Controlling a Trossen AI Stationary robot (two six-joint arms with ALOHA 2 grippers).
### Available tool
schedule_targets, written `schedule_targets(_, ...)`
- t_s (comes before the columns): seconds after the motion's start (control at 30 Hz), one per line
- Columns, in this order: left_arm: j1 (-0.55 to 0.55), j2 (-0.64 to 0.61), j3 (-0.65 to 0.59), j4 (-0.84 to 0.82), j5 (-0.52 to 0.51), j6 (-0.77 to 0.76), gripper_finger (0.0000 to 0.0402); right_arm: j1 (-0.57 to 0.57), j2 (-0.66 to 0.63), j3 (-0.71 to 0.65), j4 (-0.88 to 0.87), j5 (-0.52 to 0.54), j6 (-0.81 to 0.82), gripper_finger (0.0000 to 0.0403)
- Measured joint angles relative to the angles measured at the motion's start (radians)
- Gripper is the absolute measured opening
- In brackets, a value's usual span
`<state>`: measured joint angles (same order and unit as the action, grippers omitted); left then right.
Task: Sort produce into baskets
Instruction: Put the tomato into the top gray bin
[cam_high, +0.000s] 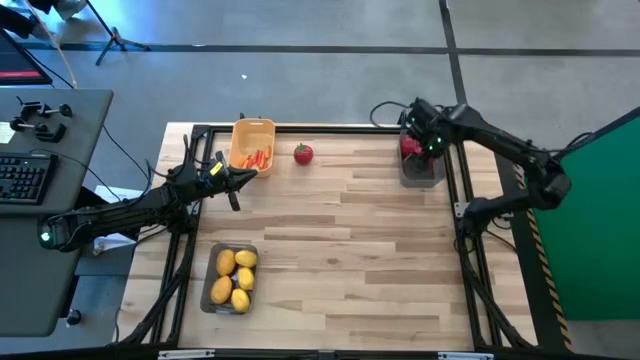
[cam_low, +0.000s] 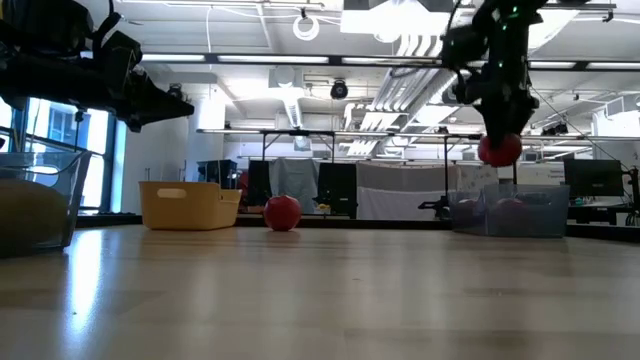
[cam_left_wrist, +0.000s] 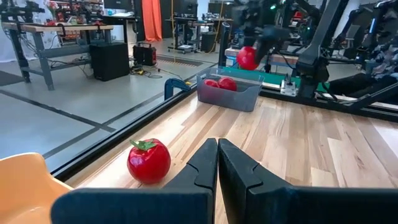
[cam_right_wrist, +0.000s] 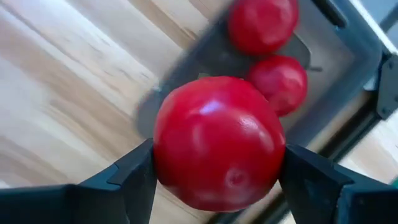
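Note:
My right gripper (cam_right_wrist: 217, 169) hangs over the grey tray (cam_high: 421, 170) at the table's far right, shut on a round red fruit (cam_right_wrist: 217, 140). In the low view this fruit (cam_low: 499, 150) is well above the tray (cam_low: 510, 212). Two more red fruits (cam_right_wrist: 278, 84) lie in the tray. Another red fruit (cam_high: 303, 153) rests on the wood beside the yellow basket (cam_high: 252, 143), which holds orange carrot pieces. My left gripper (cam_high: 245, 177) waits shut and level near that basket, touching nothing. A second grey tray (cam_high: 232, 278) at the near left holds several lemons. My right gripper pinches the red fruit between its two fingers, one on each opposite side (cam_right_wrist: 163, 149). The fingers (cam_right_wrist: 134, 177) come from above, pointing down. The fruit is lifted clear and hangs over the grey tray.
A black frame (cam_high: 330, 128) runs around the table's edges. The wood between the baskets is bare (cam_high: 350, 230) but for the one red fruit. A desk with a keyboard (cam_high: 25, 178) stands left of the table, and a green panel (cam_high: 610, 220) stands at the right.

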<state>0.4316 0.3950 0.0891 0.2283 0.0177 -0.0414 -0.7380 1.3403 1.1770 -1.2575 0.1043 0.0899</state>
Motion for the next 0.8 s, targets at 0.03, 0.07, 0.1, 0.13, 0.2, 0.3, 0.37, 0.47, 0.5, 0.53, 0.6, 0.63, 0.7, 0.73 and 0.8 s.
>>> schedule_targets(0.03,0.0,0.0,0.0,0.0,0.0,0.0,0.0,-0.027,0.017,0.0,-0.006,0.0,-0.022,0.0264)
schedule_targets(0.07,0.0,0.0,0.0,0.0,0.0,0.0,0.0,-0.049,0.037,0.0,-0.009,-0.002,-0.043,0.0264)
schedule_targets(0.1,0.0,0.0,0.0,0.0,0.0,0.0,0.0,-0.065,0.056,0.0,-0.009,-0.003,-0.057,0.0264)
schedule_targets(0.13,0.0,0.0,0.0,0.0,0.0,0.0,0.0,-0.078,0.076,0.0,-0.008,-0.004,-0.069,0.0264)
schedule_targets(0.2,0.0,0.0,0.0,0.0,0.0,0.0,0.0,-0.097,0.116,-0.001,-0.008,-0.006,-0.091,0.0264)
schedule_targets(0.3,0.0,0.0,0.0,-0.001,0.0,0.0,0.0,-0.114,0.171,-0.001,-0.006,-0.007,-0.107,0.0264)
schedule_targets(0.37,0.0,0.0,0.0,-0.003,0.0,0.001,0.0,-0.12,0.197,-0.002,-0.007,-0.007,-0.113,0.0264)
schedule_targets(0.47,0.0,0.0,0.0,-0.007,0.0,0.012,0.0,-0.12,0.22,-0.002,-0.01,-0.007,-0.113,0.0264)
schedule_targets(0.5,0.0,0.0,0.0,-0.008,-0.001,0.017,0.0,-0.12,0.222,-0.002,-0.01,-0.007,-0.109,0.0264)
schedule_targets(0.53,0.0,0.0,0.0,-0.008,-0.002,0.018,0.0,-0.12,0.225,-0.002,-0.012,-0.008,-0.105,0.0264)
schedule_targets(0.6,0.0,0.0,0.0,-0.013,-0.003,0.019,0.0,-0.12,0.226,-0.01,-0.016,-0.012,-0.096,0.0264)
schedule_targets(0.63,0.0,0.0,0.0,-0.016,-0.003,0.019,0.0,-0.12,0.226,-0.018,-0.018,-0.012,-0.088,0.0264)
schedule_targets(0.7,0.0,0.0,0.0,-0.024,-0.003,0.019,0.0,-0.121,0.226,-0.047,-0.024,-0.012,-0.071,0.0264)
schedule_targets(0.73,0.0,0.0,0.0,-0.026,-0.004,0.019,0.0,-0.122,0.226,-0.063,-0.024,-0.011,-0.07,0.0264)
schedule_targets(0.8,0.0,0.0,0.0,-0.026,-0.004,0.019,0.0,-0.123,0.226,-0.091,-0.009,-0.001,-0.057,0.0264)
